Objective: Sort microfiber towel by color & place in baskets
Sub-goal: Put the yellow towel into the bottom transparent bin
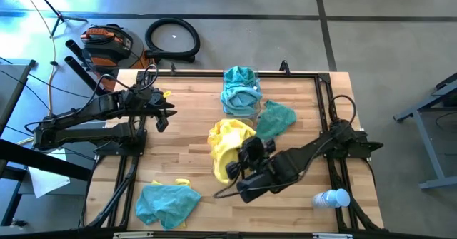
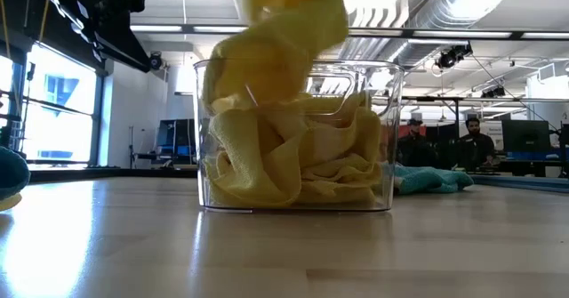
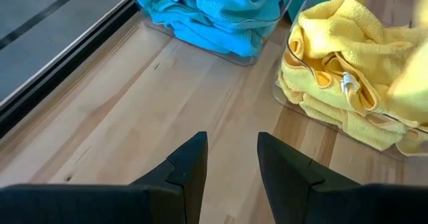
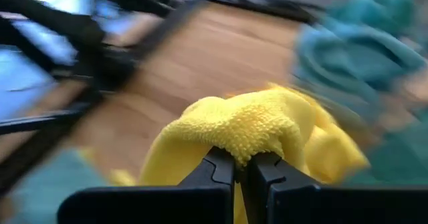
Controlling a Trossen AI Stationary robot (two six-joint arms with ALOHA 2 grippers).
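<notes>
With its two fingers pinched shut on a fold of yellow towel [image 4: 257, 127], the right gripper [image 4: 242, 162] holds that cloth up over the bin of yellow towels [image 2: 298, 169] near the middle of the table [image 1: 186, 143]. From the low camera the held towel hangs down from above into the open top of this clear bin, which is already well filled with crumpled yellow cloth behind its thin walls. Seen from above, the yellow heap [image 1: 227, 145] lies just in front of the right gripper [image 1: 246, 157], whose dark arm reaches in from the table's right edge.

Just beyond the yellow bin, toward the far edge, stands the second clear bin [image 1: 240, 90], heaped with teal-blue towels. One loose teal towel [image 1: 275, 119] lies on the wood beside both bins, on the right. Another teal towel [image 1: 166, 202] lies spread near the front edge, well apart from the bins, with a bit of yellow showing at its rim.

The left gripper [image 3: 231, 158] hovers over bare wood on the table's left side, its fingers parted and holding nothing, pointing toward the two bins. A white plastic bottle [image 1: 332, 198] lies at the front right corner.
</notes>
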